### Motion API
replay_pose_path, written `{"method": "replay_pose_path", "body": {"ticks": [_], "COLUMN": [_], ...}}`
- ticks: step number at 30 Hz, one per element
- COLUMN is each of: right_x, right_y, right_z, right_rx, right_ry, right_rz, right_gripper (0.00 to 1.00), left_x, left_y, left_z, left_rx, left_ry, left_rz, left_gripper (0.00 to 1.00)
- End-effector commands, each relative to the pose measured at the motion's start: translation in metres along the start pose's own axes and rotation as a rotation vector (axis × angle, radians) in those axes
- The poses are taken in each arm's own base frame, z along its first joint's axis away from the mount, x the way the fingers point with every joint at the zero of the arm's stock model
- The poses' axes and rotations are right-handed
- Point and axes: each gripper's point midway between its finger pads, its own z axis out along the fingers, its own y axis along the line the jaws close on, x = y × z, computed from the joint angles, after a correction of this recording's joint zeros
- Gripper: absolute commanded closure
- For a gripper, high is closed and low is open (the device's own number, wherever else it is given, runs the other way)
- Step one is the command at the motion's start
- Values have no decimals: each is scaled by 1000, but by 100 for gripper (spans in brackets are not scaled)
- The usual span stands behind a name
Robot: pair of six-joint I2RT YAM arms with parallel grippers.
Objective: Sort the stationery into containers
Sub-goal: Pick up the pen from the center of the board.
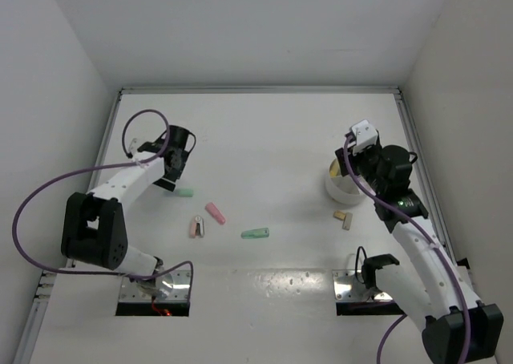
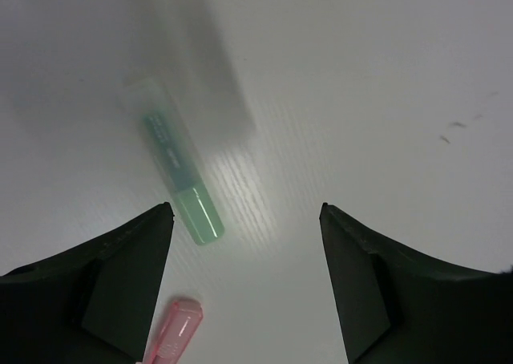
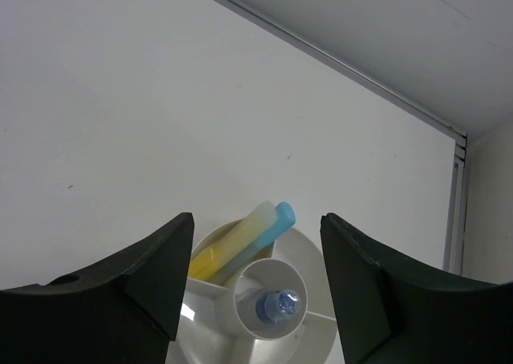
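My left gripper (image 2: pixel 246 210) is open above the bare table, with nothing between its fingers. A pale green stick (image 2: pixel 180 179) lies just beyond its left finger, and a pink stick (image 2: pixel 172 332) lies beside that finger. In the top view this gripper (image 1: pixel 171 175) hovers next to the green stick (image 1: pixel 184 193). My right gripper (image 3: pixel 256 220) hangs open over the white tub (image 3: pixel 311 248). In the tub, a yellow stick (image 3: pixel 228 252) and a blue stick (image 3: pixel 278 218) lean in one compartment. A blue-capped bottle (image 3: pixel 276 304) stands in the middle tube.
On the table between the arms lie a pink stick (image 1: pixel 215 212), a pink-and-white piece (image 1: pixel 197 227) and a second green stick (image 1: pixel 255 234). A small tan block (image 1: pixel 344 218) lies near the tub (image 1: pixel 340 188). White walls enclose the table on three sides.
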Motion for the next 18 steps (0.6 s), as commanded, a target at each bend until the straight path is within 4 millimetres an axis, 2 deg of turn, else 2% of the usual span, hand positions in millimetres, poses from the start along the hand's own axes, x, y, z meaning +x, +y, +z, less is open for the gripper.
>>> {"method": "replay_pose_path", "body": {"ticks": [1, 3, 4, 6, 8, 12, 18], "right_x": [-14, -15, -10, -7, -7, -4, -4], "right_y": [-3, -1, 2, 3, 3, 3, 2], "right_z": [-2, -2, 0, 1, 2, 4, 4], "right_rx": [3, -7, -23, -27, -30, -33, -24], "right_ry": [-51, -55, -37, -28, -19, -11, -8], "right_rz": [-5, -6, -2, -1, 1, 2, 2], "right_gripper": [36, 45, 57, 74, 84, 86, 86], "left_x": [-5, -3, -6, -6, -5, 6, 16], "left_y": [29, 38, 41, 43, 46, 54, 61], "left_z": [15, 23, 27, 34, 40, 53, 71], "left_rx": [-104, -132, -148, -153, -168, -198, -241], "left_ry": [38, 49, 45, 42, 52, 80, 116], "left_rz": [-49, -57, -66, -67, -59, -44, -37], "left_gripper": [21, 22, 23, 25, 25, 25, 34]}}
